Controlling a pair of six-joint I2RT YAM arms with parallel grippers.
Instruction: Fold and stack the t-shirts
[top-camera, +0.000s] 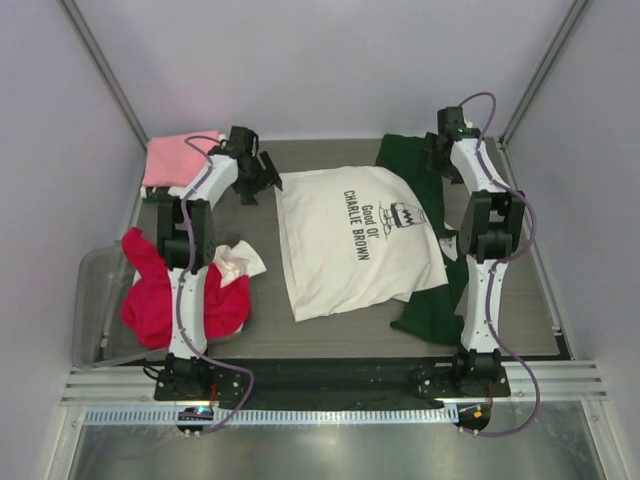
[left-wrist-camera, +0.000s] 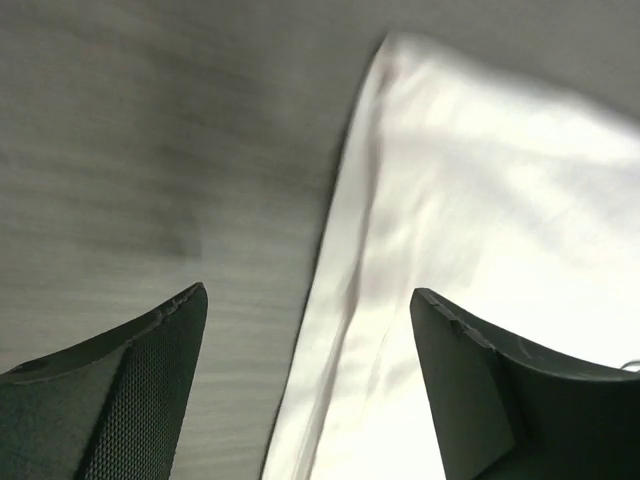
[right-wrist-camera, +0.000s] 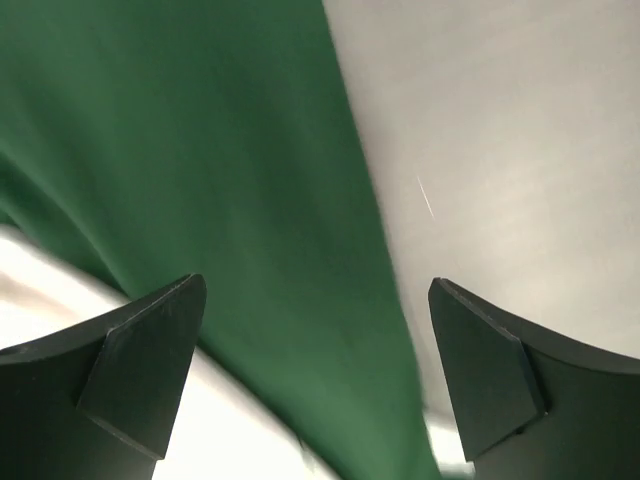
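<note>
Cream t-shirt (top-camera: 340, 270) flat at centre, green t-shirt (top-camera: 435, 305) beneath toward 3 o'clock, red t-shirt (top-camera: 155, 300) at 8, pink t-shirt (top-camera: 170, 158) at 10. Left gripper (left-wrist-camera: 310, 290) spread at cream t-shirt's edge; right gripper (right-wrist-camera: 316, 282) spread above green t-shirt.

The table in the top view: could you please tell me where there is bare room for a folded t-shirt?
Bare table runs along the near edge, in front of the cream t-shirt, between the red t-shirt and the dark green t-shirt. Another patch lies at the near right, beyond the green one. The left side is crowded: pink t-shirt, red t-shirt, clear bin.
</note>
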